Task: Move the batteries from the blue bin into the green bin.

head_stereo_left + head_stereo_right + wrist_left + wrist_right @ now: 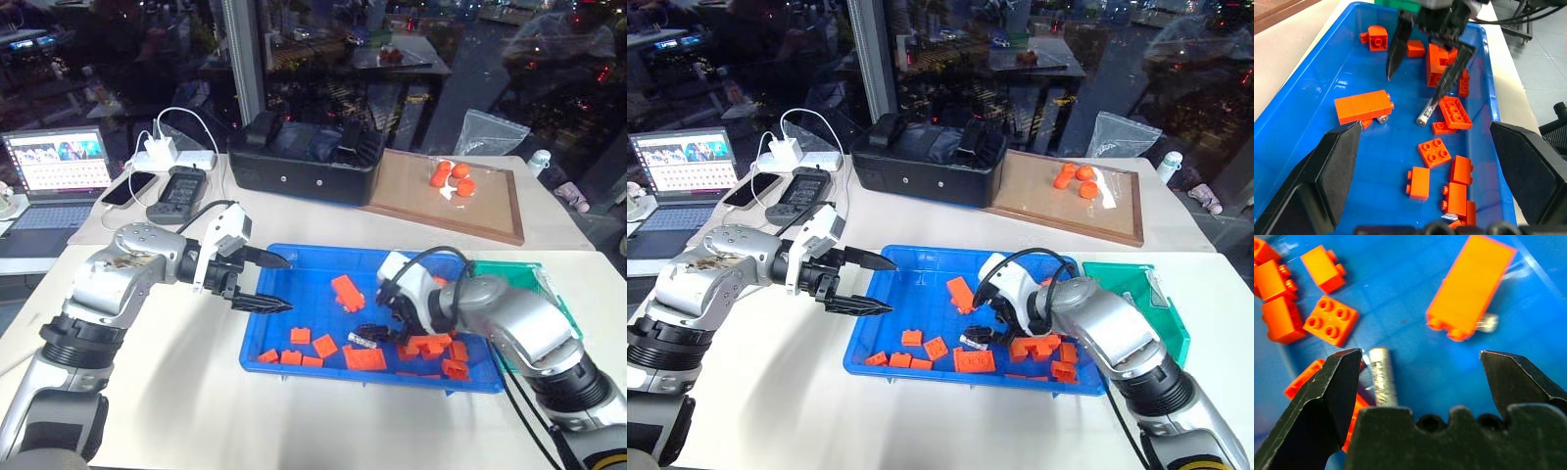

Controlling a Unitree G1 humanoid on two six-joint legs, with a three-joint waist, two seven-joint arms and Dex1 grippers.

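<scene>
Right gripper (1425,68) wide open and empty, hanging low inside the blue bin (1327,88), with one battery (1426,111) lying flat just under one fingertip, long side running along the gripper's reach, so not yet between the fingers. Left gripper (269,282) open and empty too, farther off at the bin's edge. Orange bricks (1452,111) crowding close beside the battery; green bin (1136,294) waiting behind the right gripper.

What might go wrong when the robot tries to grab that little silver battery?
The battery lies close to one finger of the open right gripper, not midway, so closing could nudge it aside. An orange brick touches it and might get pinched too. A second battery hides partly under the long brick and could be missed.
</scene>
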